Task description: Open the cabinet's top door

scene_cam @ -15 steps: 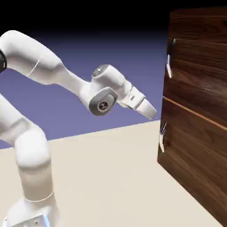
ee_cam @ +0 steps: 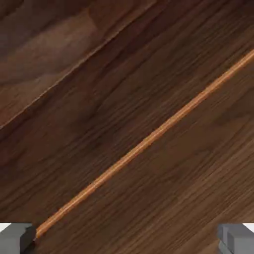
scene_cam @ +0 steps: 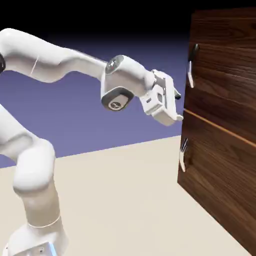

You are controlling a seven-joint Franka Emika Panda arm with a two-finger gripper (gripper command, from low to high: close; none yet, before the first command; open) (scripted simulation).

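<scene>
Clearly, opening the top door is in its early stage. In the exterior view the cabinet (scene_cam: 220,185) fills the right side, and its top door (scene_cam: 225,75) sits above the orange seam (scene_cam: 220,128), flush and shut as far as I can see. The upright handle (scene_cam: 190,74) on that door is ungrasped. The pincer (scene_cam: 180,107) is near the cabinet front, lower than the middle of that handle (roughly level with the seam), its fingers spread and holding nothing. The lower handle (scene_cam: 182,155) is free too.

In the hand view, wood grain fills the frame, with the seam running aslant across it. The fingertips (ee_cam: 15,239) stand wide apart at the bottom corners, nothing between them but the wood beyond; no handle shows here. So the approach looks partly done, while lining up with the upper handle, gripping it and swinging the door out are all left.
</scene>
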